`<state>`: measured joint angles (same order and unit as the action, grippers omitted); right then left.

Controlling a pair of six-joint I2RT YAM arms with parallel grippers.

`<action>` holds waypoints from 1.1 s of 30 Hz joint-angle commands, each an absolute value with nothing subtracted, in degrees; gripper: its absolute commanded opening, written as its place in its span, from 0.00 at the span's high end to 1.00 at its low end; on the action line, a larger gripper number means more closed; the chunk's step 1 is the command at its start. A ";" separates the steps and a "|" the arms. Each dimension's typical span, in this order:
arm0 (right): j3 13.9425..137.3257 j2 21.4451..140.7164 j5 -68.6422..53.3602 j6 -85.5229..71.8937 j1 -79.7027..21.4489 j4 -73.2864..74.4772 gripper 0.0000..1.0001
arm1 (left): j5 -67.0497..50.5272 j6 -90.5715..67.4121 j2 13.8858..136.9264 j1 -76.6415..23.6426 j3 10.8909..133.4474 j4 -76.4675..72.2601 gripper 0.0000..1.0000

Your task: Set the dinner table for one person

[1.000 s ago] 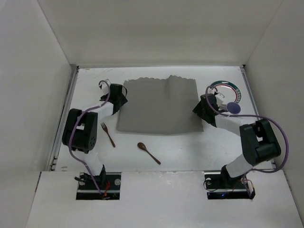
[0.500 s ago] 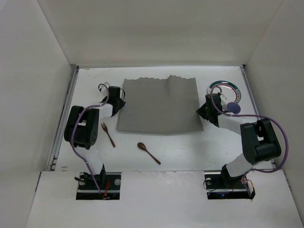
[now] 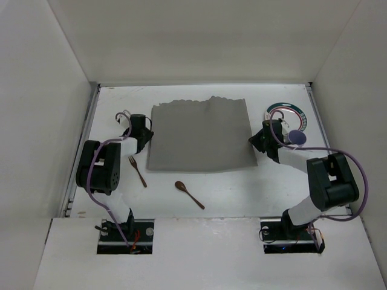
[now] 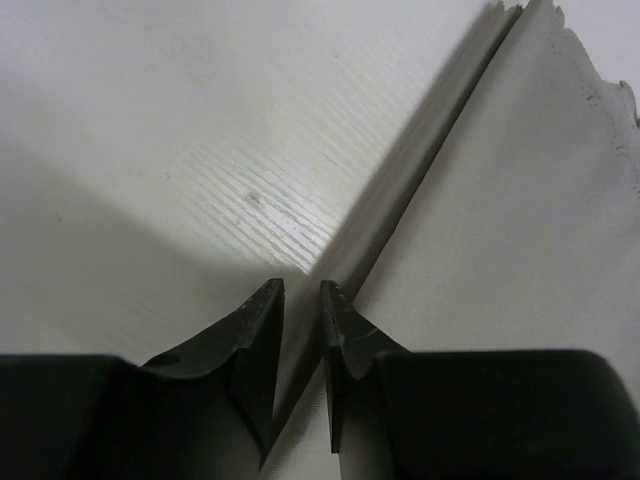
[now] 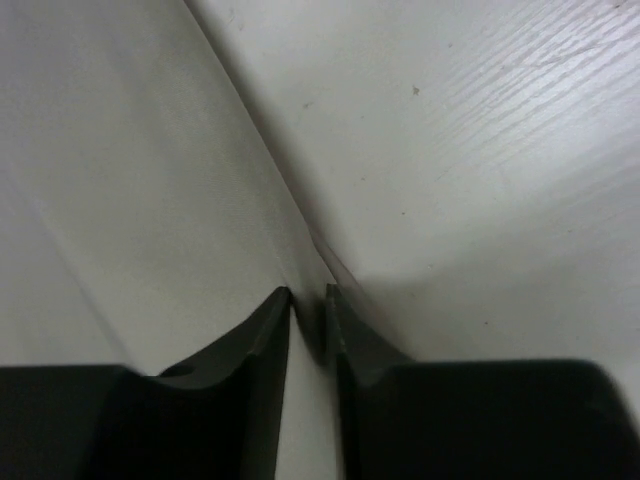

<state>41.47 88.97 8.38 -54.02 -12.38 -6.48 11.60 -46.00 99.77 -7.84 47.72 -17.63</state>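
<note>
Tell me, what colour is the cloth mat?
Grey; the cloth mat shows best in the top external view.

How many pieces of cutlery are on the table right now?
2. A fork lies beside the left arm, below the grey mat's near-left corner; a wooden spoon lies nearer, towards the middle. None looks hidden.

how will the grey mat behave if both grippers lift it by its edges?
Likely floppy: the mat shows ripples and a wavy far edge. Probably light and thin, since each gripper, left and right, pinches its edge between nearly closed jaws. It would probably sag mid-span.

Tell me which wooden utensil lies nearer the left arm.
The fork. It lies just right of the left arm's elbow, below the left gripper, while the spoon lies farther right, toward the middle.
</note>
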 commanded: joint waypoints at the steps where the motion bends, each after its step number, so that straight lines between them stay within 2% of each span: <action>1: 40.34 85.61 11.33 -54.05 -12.00 -8.35 0.65 | 12.92 -45.70 98.88 -8.83 49.75 -17.23 0.79; 4: 39.47 82.89 13.62 -52.91 -12.17 -8.26 0.49 | 14.32 -45.79 94.76 -9.01 48.17 -16.96 0.76; 6: 39.20 80.43 15.20 -52.21 -12.96 -7.82 0.43 | 16.77 -45.62 89.94 -9.27 45.80 -16.79 0.74; 13: 38.06 72.25 23.72 -46.77 -21.03 -5.88 0.38 | 20.22 -42.45 77.53 -15.41 40.26 -15.29 0.72; 14: 38.32 72.33 23.82 -45.45 -22.27 -6.58 0.39 | 20.04 -42.54 77.08 -16.55 39.91 -15.64 0.71; 18: 44.80 79.69 15.68 -39.91 -27.63 -10.62 0.74 | 18.99 -42.98 77.43 -23.23 38.94 -17.13 0.71; 20: 49.98 85.49 8.82 -38.94 -28.43 -14.13 0.85 | 18.81 -43.15 79.09 -25.78 38.94 -18.71 0.71; 23: 59.91 94.63 0.90 -41.12 -28.00 -14.68 0.87 | 18.11 -43.24 81.99 -27.37 39.29 -20.38 0.71; 29: 79.60 112.47 -4.47 -49.91 -24.30 -3.27 0.85 | 15.21 -45.52 87.80 -26.41 38.41 -22.67 0.71; 33: 88.23 121.71 -6.51 -54.92 -22.63 3.94 0.85 | 13.80 -47.54 89.21 -23.69 36.65 -23.82 0.71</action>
